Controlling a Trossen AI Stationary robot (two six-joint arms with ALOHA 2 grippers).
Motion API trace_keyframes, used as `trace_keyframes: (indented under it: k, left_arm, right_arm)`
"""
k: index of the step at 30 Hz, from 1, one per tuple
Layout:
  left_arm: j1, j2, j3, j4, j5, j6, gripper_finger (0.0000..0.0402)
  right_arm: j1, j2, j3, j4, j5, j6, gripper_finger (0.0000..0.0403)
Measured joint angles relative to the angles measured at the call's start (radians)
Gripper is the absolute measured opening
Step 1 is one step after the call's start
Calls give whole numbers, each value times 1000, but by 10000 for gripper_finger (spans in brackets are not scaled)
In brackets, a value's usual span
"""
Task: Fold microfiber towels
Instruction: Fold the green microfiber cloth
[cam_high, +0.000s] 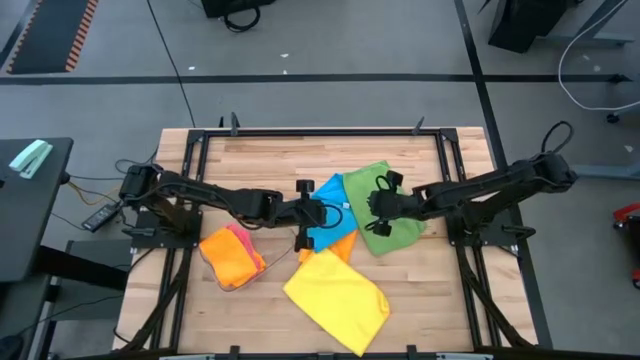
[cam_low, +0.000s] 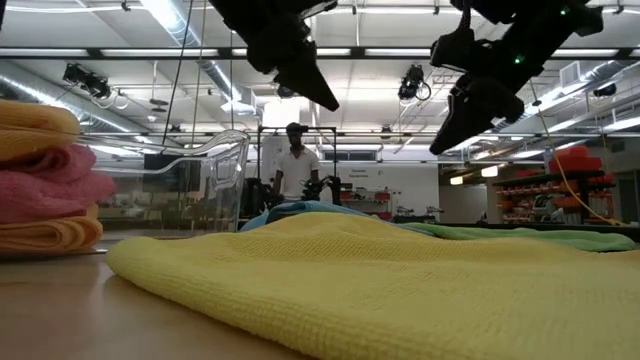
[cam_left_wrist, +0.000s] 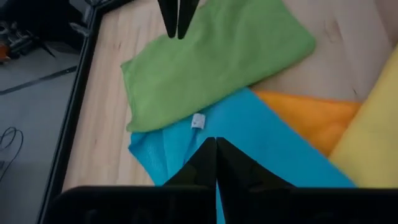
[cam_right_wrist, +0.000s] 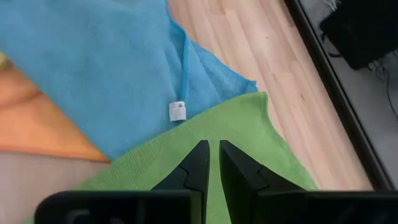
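Several microfiber towels lie on the wooden table. A green one (cam_high: 383, 205) and a blue one (cam_high: 328, 198) with a white label (cam_right_wrist: 178, 112) overlap at the middle, and an orange one (cam_left_wrist: 317, 118) shows from under the blue. A yellow one (cam_high: 336, 296) lies spread toward the near edge. Folded orange and pink towels (cam_high: 232, 258) sit stacked at the left. My left gripper (cam_high: 322, 212) hangs shut above the blue towel, and the low view shows it (cam_low: 325, 100) well clear. My right gripper (cam_right_wrist: 213, 146) hovers over the green towel with its fingers a narrow slit apart and nothing between them.
A clear plastic tray (cam_low: 215, 180) stands behind the folded stack in the low view. A black metal frame (cam_high: 300, 132) runs along the table's edges. A person (cam_low: 296, 165) stands in the room beyond the far edge. Bare wood shows at the table's far side and near right corner.
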Motion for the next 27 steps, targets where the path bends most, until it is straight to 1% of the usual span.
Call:
trace_keyframes:
  k: [3, 7, 10, 14, 17, 22, 25, 27]
  left_arm:
    - [-1, 0, -1, -88, 3, -13, 24]
    - [-10, 0, -1, -196, 73, -105, 33]
    - [-23, 0, -1, -191, 86, -157, 35]
    - [-30, 0, -1, -133, 87, -124, 28]
    - [-23, 0, -1, -93, 87, -105, 19]
    - [-13, 0, -1, -79, 86, -100, 11]
    - [-3, 0, -1, -77, 86, -99, 13]
    - [3, 0, -1, -77, 85, -102, 18]
  right_arm:
    - [-43, -2, 0, 51, -65, -90, 44]
    - [-100, -5, 0, 89, -135, -169, 44]
    - [-142, -1, 0, 95, -189, -188, 45]
    - [-190, 16, 0, 109, -266, -188, 48]
    - [-205, 50, 0, 131, -275, -188, 63]
    - [-254, 148, 0, 174, -281, -197, 102]
    - [-292, 202, 0, 154, -303, -204, 124]
    - [-314, 216, 0, 112, -308, -205, 135]
